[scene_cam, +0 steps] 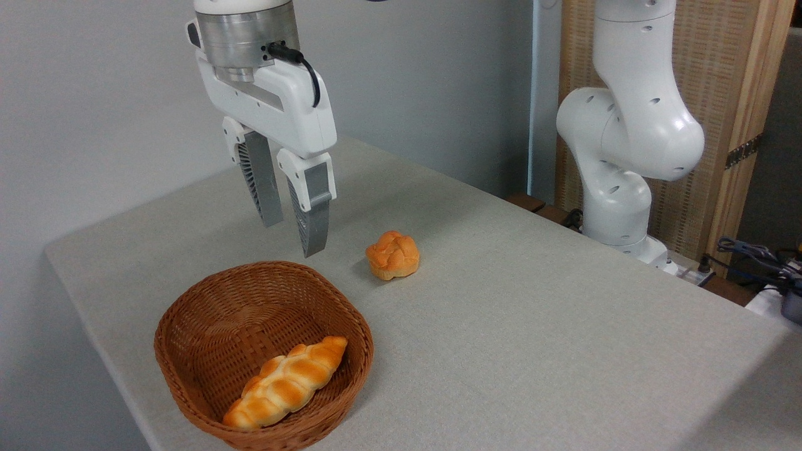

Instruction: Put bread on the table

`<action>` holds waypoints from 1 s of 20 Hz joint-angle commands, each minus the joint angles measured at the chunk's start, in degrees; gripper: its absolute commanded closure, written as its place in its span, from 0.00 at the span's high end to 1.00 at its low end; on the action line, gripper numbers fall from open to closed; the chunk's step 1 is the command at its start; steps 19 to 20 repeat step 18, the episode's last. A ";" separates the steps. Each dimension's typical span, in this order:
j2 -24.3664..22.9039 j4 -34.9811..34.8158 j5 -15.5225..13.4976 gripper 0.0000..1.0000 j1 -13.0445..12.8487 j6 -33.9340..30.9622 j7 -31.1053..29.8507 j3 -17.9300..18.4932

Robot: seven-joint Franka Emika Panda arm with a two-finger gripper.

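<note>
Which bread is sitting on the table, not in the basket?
The small round bun lies on the table. The long braided roll lies inside the wicker basket.

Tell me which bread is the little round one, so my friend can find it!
Find the brown wicker basket on the grey table. Just beyond its rim, the round bun sits on the bare cloth. It is small, knotted and orange, unlike the long braided roll lying inside the basket.

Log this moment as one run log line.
bread: on table | gripper: open, empty, above basket rim | braided roll: in basket
</note>
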 commanded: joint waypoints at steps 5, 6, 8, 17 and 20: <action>0.15 -0.20 0.90 1.00 0.33 0.38 -0.68 -0.76; 0.06 -0.28 0.81 1.00 0.24 0.12 -0.68 -0.67; -0.12 -0.37 0.81 1.00 -0.03 -0.49 -0.76 -0.41; -0.56 -0.29 0.72 1.00 -0.20 -2.61 -0.68 0.73; -0.56 -0.29 0.63 1.00 -0.20 -2.61 -0.59 0.82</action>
